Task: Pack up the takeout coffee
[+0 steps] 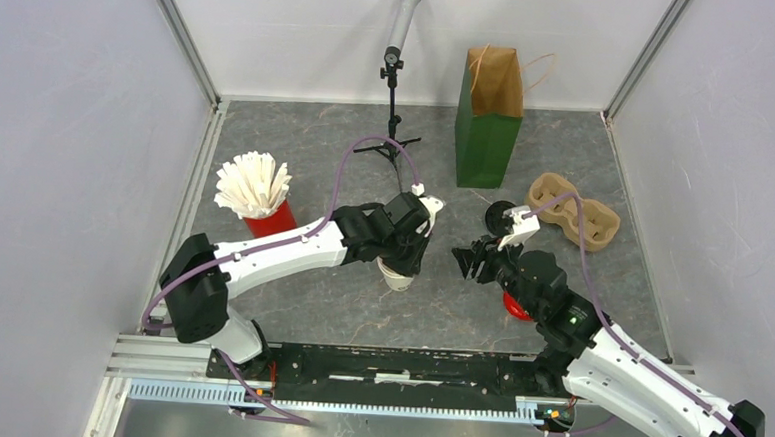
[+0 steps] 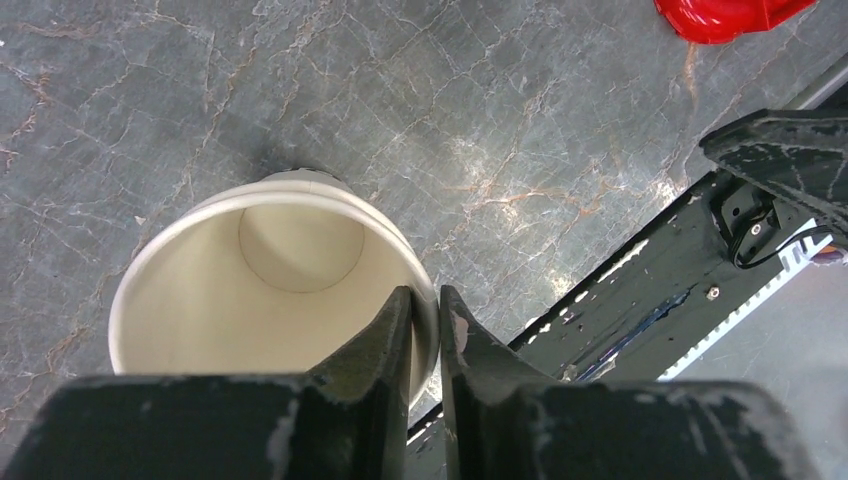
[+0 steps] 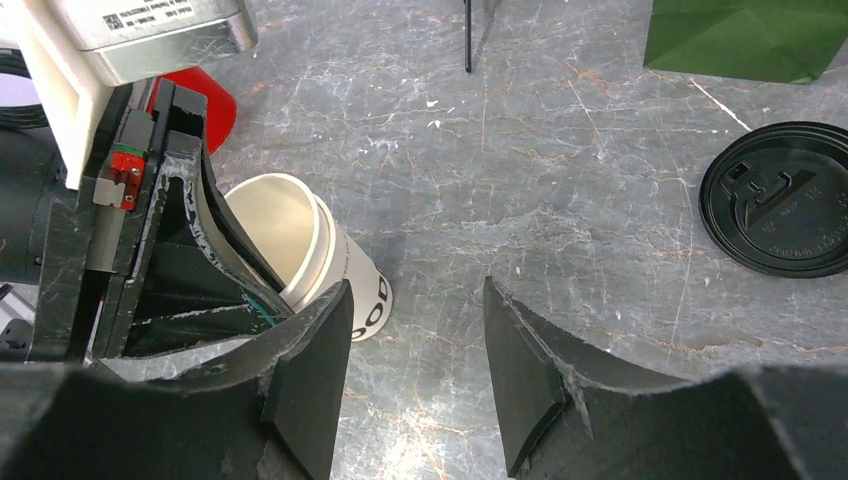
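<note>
I had the left gripper (image 2: 425,320) pinched narrow on the rim of the lidless cup (image 2: 270,250) at the middle of the surface (image 1: 317,155), the right gripper (image 3: 415,370) wide and empty beside it; capping looked the step in hand, calling next for the black lid (image 3: 780,200) near the green bag (image 1: 489,124).

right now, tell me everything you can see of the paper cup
The paper cup is small, plain cream, with a rolled rim and black lettering low on its outer wall. It is open, lidless and looks empty. The left gripper pinches its rim, one finger inside and one outside. Its base is at the grey marbled table; whether it rests there or is lifted I cannot tell. Its black lid lies apart on the table.
</note>
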Tool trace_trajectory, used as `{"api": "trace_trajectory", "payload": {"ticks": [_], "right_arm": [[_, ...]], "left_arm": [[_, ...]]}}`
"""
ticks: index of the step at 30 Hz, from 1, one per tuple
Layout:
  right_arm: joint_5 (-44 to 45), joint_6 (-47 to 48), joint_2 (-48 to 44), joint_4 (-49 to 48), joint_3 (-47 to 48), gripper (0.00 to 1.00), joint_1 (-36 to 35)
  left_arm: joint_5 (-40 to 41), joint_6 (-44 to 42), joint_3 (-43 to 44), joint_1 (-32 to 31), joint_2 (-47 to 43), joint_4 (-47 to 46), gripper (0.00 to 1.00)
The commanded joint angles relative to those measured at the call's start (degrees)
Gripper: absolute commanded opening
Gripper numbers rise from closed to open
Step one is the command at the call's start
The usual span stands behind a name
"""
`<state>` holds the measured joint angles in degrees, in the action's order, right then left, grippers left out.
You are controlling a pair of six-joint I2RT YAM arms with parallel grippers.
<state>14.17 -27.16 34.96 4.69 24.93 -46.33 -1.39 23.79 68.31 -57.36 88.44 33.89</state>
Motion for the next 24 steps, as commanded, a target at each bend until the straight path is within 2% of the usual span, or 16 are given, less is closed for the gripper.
{"api": "trace_trajectory", "payload": {"ticks": [1, 3, 7, 8, 10, 14, 24], "right_arm": [[-0.78, -0.39, 0.69, -3.47, 0.0, 0.56, 0.09], [-1.45, -0.48, 1.44, -3.63, -0.14, 0.57, 0.09], [-2.59, -0.96, 2.39, -4.3, -0.56, 0.57, 0.09], [-2.73, -1.02, 2.39, -4.25, -0.66, 0.57, 0.08], [-2.84, -1.09, 2.55, -4.26, -0.84, 0.57, 0.07], [-3.28, -1.45, 2.88, -6.15, -1.34, 0.57, 0.09], [-10.57, -8.99, 6.27, -14.5, -5.17, 0.56, 0.1]], "left_arm": [[-0.17, -2.43, 2.13, -0.2, -2.62, -1.72, 0.22], [-0.19, -2.48, 2.26, -0.2, -2.83, -1.72, 0.28], [-0.72, -2.35, 2.68, -0.2, -2.72, -1.81, 0.28], [-0.96, -2.35, 2.85, -0.18, -2.56, -1.79, 0.27], [-1.03, -2.36, 3.05, -0.2, -2.26, -1.73, 0.16], [-0.8, -2.44, 2.88, -0.2, -2.26, -1.7, 0.03], [1.22, 0.97, 1.2, -0.09, -6.91, -5.01, 0.03]]}}
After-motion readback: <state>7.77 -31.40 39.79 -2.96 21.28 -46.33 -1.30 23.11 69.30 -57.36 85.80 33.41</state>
